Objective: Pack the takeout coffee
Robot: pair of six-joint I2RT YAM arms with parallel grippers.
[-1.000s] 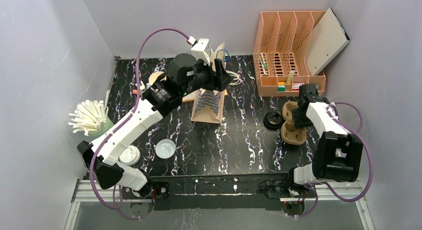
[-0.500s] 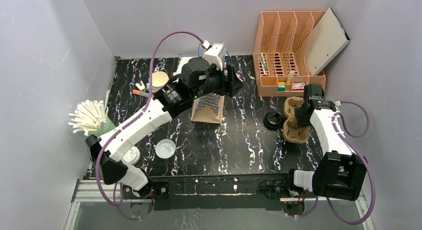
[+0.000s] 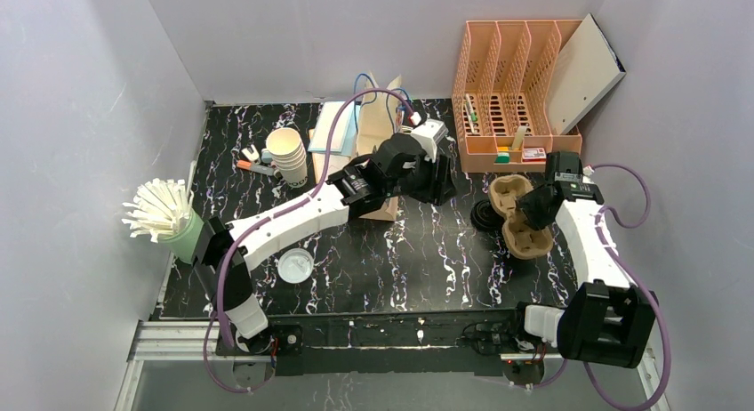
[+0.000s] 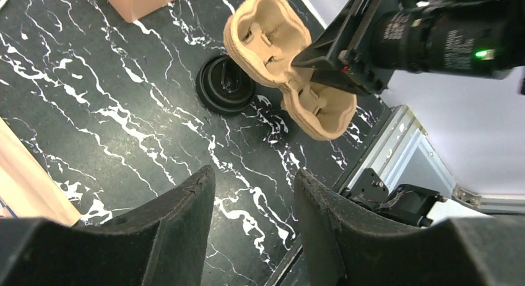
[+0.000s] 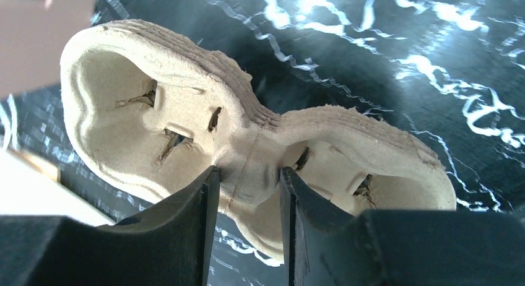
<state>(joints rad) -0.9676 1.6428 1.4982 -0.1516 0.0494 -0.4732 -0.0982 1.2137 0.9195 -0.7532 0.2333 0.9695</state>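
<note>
- The right gripper (image 5: 246,199) is clamped across the narrow waist of the pulp cup carrier (image 3: 526,242).
- The left gripper (image 4: 254,199) hangs near the carrier, on the side toward the left arm, fingers partway apart and holding nothing.
- A black lid (image 4: 224,85) lies flat against that same side of the carrier.
- The takeout coffee is not clear in any view; I cannot tell where it sits.

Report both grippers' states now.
Left gripper: open, empty.
Right gripper: closed on the narrow waist of the tan moulded-pulp two-cup carrier.
</note>
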